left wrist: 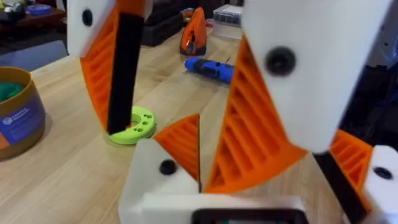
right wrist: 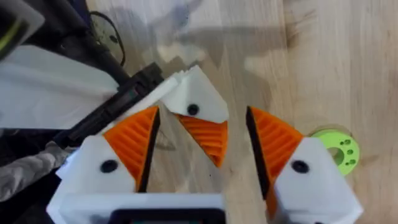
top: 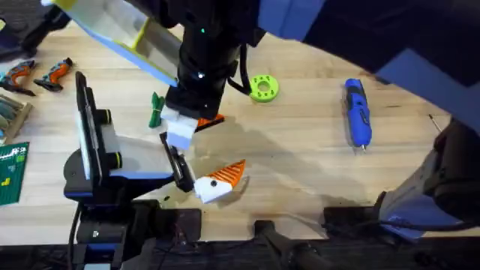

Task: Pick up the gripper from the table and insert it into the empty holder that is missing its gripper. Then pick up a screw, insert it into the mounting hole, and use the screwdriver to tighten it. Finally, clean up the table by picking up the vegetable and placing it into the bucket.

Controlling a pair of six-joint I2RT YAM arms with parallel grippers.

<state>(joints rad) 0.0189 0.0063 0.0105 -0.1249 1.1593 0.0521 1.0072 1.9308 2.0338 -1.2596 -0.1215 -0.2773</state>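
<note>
Right arm gripper (right wrist: 205, 168) hangs above the holder (right wrist: 200, 93), jaws wide, nothing in them. The holder is the white mount on one side of the left arm's gripper (left wrist: 267, 186), whose jaws also stand wide apart and hold nothing.

The gripper (right wrist: 204, 134), the small orange ribbed piece, lies against the holder's face, between the right arm's 2 orange pads (right wrist: 130, 140). Gap on both sides, touching neither. Looks seated or nearly so; cannot tell if fully home. Dark hole in the holder (left wrist: 166, 167) looks like the mounting hole, no screw seen in it.

Handling, by judgement:
- Orange piece: light, stiff plastic. Ribs give grip. Pinch it across the flat sides, not the thin tip.
- Holder: rigid, but on an arm that may give under a push, so press gently.

Elsewhere on the desk (top: 300, 165):
- screwdriver (top: 357, 112) well off to the right, lying flat
- vegetable (top: 155, 109) near the right arm's wrist
- lime disc (top: 263, 88) beyond the holder
- bucket (left wrist: 18, 115) upright, off to the side in the left wrist view
</note>
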